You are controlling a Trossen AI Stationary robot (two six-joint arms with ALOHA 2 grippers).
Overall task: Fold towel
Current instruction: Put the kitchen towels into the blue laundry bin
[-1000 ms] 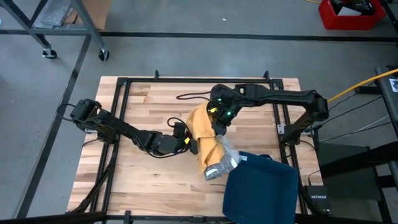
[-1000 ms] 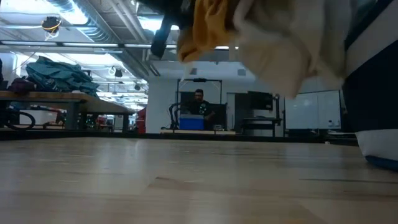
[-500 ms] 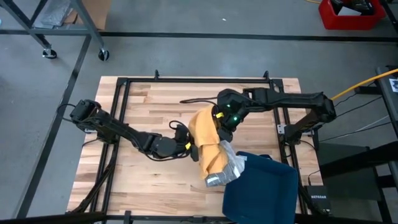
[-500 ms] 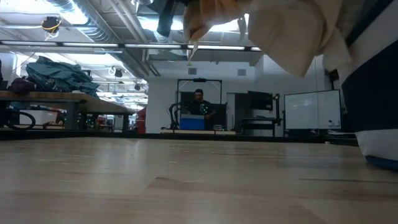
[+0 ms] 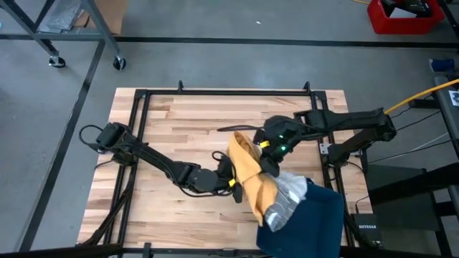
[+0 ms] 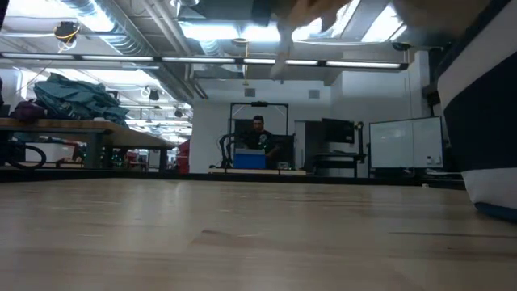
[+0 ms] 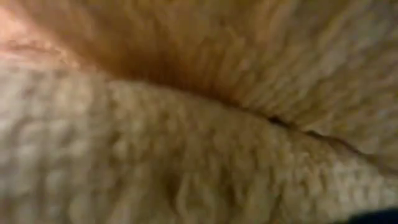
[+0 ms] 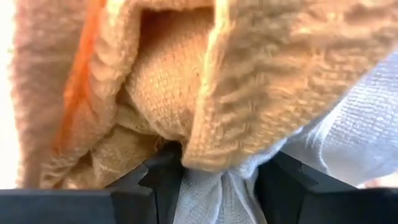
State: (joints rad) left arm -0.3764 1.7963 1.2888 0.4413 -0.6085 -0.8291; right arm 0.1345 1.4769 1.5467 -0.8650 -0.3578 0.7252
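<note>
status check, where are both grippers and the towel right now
Left gripper shut on towel. Right gripper clamped on towel, lifted off table. Dark blue bin close under the hanging end.

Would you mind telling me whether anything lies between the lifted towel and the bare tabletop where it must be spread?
Partly: the towel, bunched between the left gripper and right gripper, hangs over the dark blue bin at the table's near right corner. The wooden table shows bare toward the left.
</note>
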